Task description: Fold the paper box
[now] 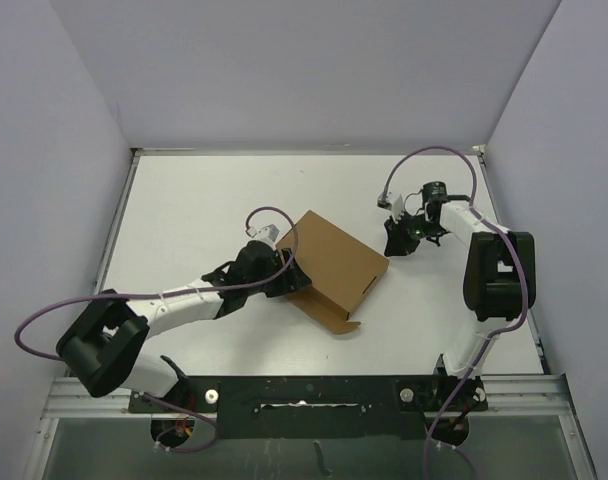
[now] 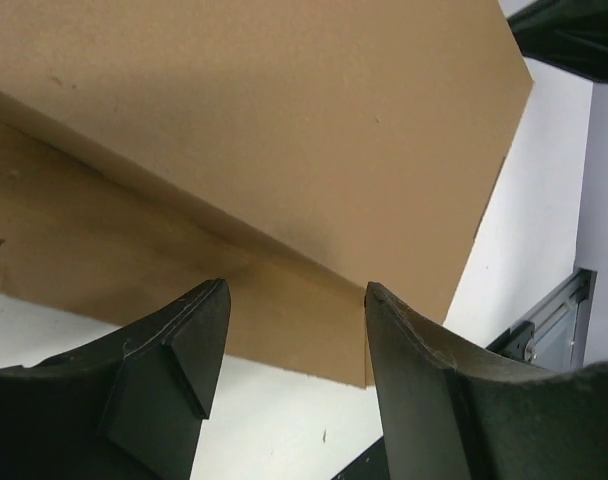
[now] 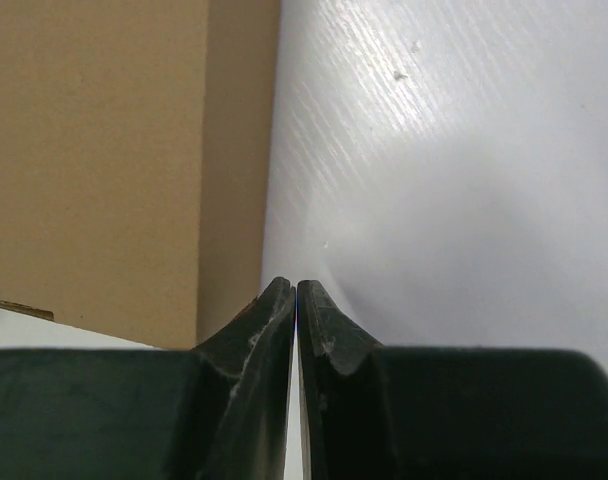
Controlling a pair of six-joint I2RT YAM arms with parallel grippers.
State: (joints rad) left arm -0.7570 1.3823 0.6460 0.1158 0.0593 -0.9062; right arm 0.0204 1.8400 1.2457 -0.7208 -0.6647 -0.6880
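1. Task item. The plain brown corrugated cardboard box (image 1: 334, 262) rests near the centre of the white worktop (image 1: 204, 200). It is turned diagonally to the worktop edges. One broad, flat panel faces upward. A narrow side wall runs along its near-right edge, and a small flap projects at the nearest corner, down at worktop level.

2. Left claw (image 2: 294, 292). The left arm reaches in from the near-left and brings its claw to the left-hand side of the box. The claw is released: the two dark fingers (image 2: 174, 350) stand clearly apart with nothing clamped between them. In the left wrist view, the broad panel and a lower strip of cardboard meet at a crease. This crease runs down toward the gap between the fingertips. The cardboard lies just beyond the fingertips; contact cannot be confirmed.

3. Right claw (image 3: 296, 288). The right arm is bent back on the right side of the worktop. Its claw sits near the right-hand corner of the box, apart from it. The claw is clenched: both fingers press together along their length and hold nothing. In the right wrist view, the box fills the left side and bare worktop fills the right.
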